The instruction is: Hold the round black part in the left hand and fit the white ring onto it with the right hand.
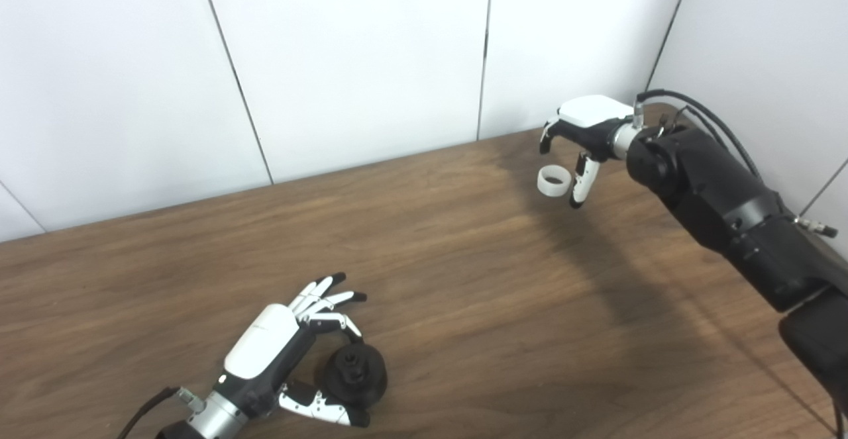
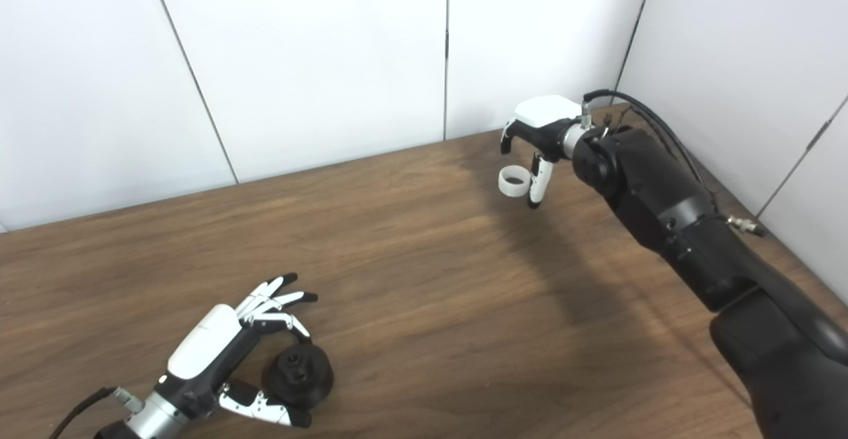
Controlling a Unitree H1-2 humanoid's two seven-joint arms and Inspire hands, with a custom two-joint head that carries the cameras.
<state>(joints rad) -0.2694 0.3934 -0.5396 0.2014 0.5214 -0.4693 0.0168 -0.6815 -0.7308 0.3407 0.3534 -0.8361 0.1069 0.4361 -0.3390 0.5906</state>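
Currently the round black plastic part (image 1: 354,371) with a raised hub sits near the front-left of the brown wood-grain tabletop (image 1: 464,280), pinched between a curled finger and the thumb of the left hand (image 1: 291,353); its other fingers (image 1: 324,291) are spread above it. Whether the part is lifted or resting, can't tell. Far back right, the small white ring (image 1: 554,181) sits at the right hand (image 1: 583,141), its thumb just beside the ring; the contact is too small to confirm. Left forearm is cut off by the bottom edge.
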